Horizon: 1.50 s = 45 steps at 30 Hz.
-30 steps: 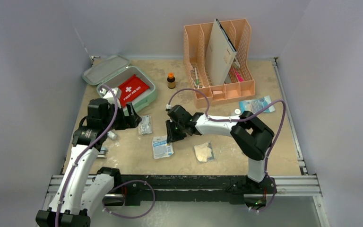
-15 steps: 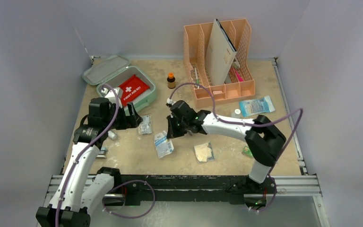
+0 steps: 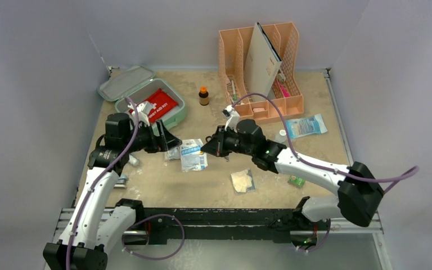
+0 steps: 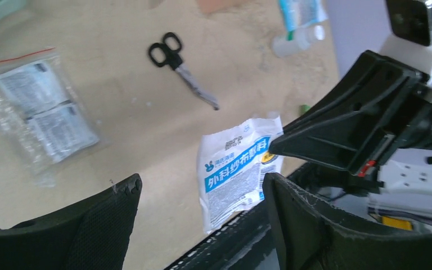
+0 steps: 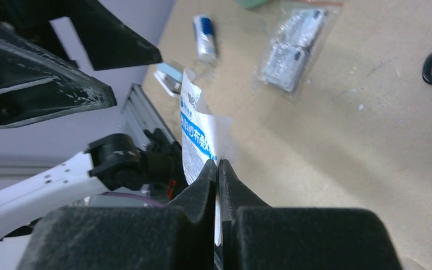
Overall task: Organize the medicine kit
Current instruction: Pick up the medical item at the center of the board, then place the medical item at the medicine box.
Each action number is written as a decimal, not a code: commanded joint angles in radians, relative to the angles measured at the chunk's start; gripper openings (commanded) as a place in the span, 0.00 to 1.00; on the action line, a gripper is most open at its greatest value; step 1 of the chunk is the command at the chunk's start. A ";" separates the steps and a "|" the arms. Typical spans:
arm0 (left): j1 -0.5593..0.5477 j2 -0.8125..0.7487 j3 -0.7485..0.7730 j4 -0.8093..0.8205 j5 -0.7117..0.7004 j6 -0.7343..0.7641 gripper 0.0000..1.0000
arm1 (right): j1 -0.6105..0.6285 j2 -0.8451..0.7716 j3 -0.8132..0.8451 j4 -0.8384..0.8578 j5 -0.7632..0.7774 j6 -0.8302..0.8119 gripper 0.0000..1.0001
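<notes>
The mint-green medicine kit [image 3: 175, 116] stands open at the back left with a red first-aid pouch [image 3: 160, 104] inside. My right gripper [image 3: 204, 149] is shut on the edge of a white and blue gauze packet [image 3: 193, 154] and holds it off the table. The packet also shows in the left wrist view [image 4: 237, 167] and the right wrist view [image 5: 194, 138]. My left gripper [image 3: 169, 140] is open and empty, facing the packet from the left, a short way apart from it.
A clear bag of sachets [image 3: 172, 152] lies under the left gripper. A brown dropper bottle [image 3: 203, 95], a peach-orange organizer [image 3: 263, 109], another packet [image 3: 305, 125], a tan sachet [image 3: 242, 180] and black scissors [image 4: 183, 68] are on the table.
My right gripper lifted the gauze packet off the table. The right arm rose. The left gripper turned to face it.
</notes>
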 commanded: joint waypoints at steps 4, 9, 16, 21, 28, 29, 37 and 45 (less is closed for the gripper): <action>-0.003 -0.011 -0.017 0.299 0.327 -0.212 0.77 | 0.001 -0.182 -0.073 0.273 0.043 0.067 0.00; -0.003 0.004 -0.021 0.447 0.418 -0.335 0.66 | 0.001 -0.224 -0.061 0.247 0.052 0.068 0.00; -0.003 -0.029 -0.029 0.511 0.431 -0.392 0.29 | 0.001 -0.243 -0.092 0.227 0.068 0.084 0.00; -0.003 -0.024 -0.060 0.552 0.410 -0.392 0.01 | 0.002 -0.235 -0.079 0.213 0.061 0.087 0.00; -0.003 0.016 -0.017 0.479 0.381 -0.333 0.00 | 0.001 -0.251 -0.054 0.122 0.086 0.071 0.10; -0.003 0.025 0.006 0.427 0.348 -0.291 0.00 | 0.001 -0.259 -0.061 0.112 0.098 0.069 0.13; -0.003 0.172 0.231 0.159 0.088 0.143 0.00 | 0.001 -0.366 -0.085 -0.032 0.169 0.028 0.57; -0.003 0.384 0.563 -0.092 -0.074 0.614 0.00 | 0.001 -0.473 -0.077 -0.205 0.189 -0.010 0.98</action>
